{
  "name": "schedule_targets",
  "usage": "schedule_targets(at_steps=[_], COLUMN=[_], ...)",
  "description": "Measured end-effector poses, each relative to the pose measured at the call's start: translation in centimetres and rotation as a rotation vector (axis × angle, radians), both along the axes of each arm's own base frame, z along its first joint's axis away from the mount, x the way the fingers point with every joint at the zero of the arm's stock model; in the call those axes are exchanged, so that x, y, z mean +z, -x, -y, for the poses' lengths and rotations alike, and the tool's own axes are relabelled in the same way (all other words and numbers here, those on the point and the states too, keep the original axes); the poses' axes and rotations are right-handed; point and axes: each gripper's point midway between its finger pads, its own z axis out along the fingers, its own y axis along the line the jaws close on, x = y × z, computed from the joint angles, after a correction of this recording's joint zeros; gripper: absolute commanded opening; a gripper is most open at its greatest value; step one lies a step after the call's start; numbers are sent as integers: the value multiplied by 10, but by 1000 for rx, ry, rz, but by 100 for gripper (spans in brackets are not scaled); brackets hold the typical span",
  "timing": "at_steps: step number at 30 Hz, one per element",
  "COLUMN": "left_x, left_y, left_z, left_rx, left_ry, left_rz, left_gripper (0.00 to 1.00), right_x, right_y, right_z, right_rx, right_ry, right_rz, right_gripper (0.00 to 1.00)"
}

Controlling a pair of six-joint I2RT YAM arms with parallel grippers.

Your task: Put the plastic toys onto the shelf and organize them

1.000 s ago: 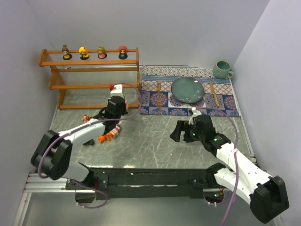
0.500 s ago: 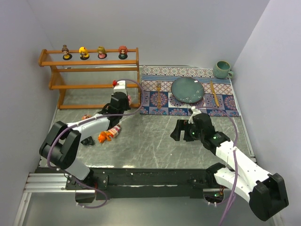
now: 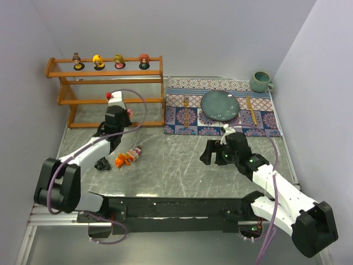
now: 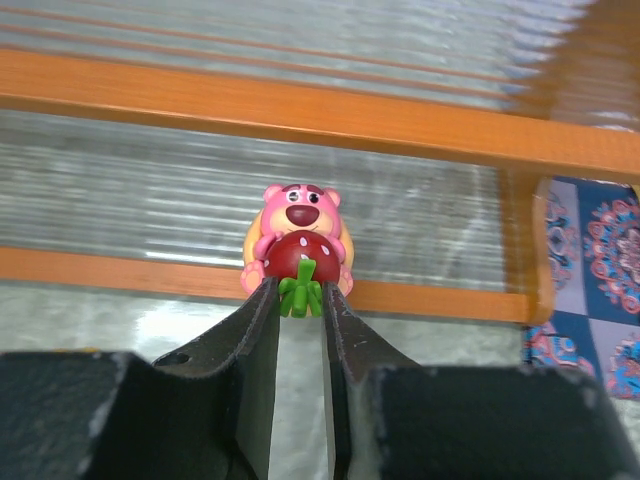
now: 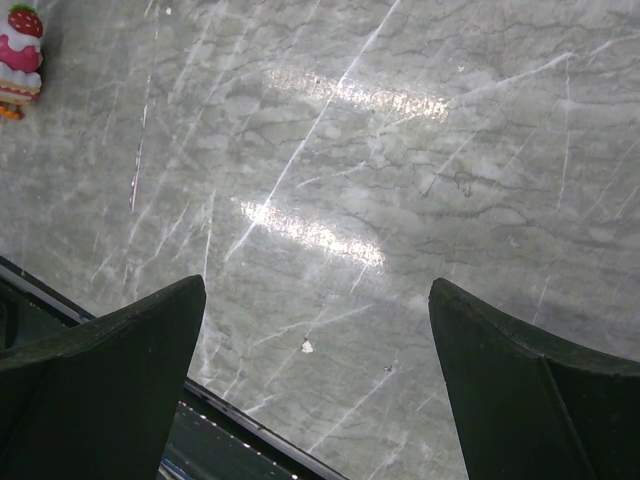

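Fingers (image 4: 258,340) of the left gripper (image 4: 298,290) are pinched on a pink bear (image 4: 297,212), which could be dislodged by the seemingly close shelf (image 4: 300,115).

You have a grey marbled table (image 3: 182,165). The shelf (image 3: 83,101) stands at 10 o'clock, with four dolls (image 3: 99,62) in a row on its top tier. The patterned placemat (image 3: 265,120) lies at 1 o'clock. Loose on the table at 9 o'clock: dark toy (image 3: 101,163), orange toy (image 3: 121,160), pink cake toy (image 3: 134,152).

Teal plate (image 3: 220,105), fork (image 3: 186,110), knife (image 3: 251,110) on placemat (image 3: 177,118)
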Motion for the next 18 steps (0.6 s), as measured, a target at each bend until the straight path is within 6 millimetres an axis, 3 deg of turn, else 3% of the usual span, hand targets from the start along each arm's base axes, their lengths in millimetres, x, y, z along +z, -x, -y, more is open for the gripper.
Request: schedule_targets(at_steps=[8,18], left_x=[6,-17], left_y=[11,17], left_z=[-58,-101], left_rx=[28,23], left_ry=[-36,-69], left_rz=[14,-14], left_gripper=[1,1], right_x=[2,7], right_y=[0,-2], right_z=[0,-2], right_rx=[8,23], right_ry=[2,-9], right_rz=[15,39], right_gripper=[100,100])
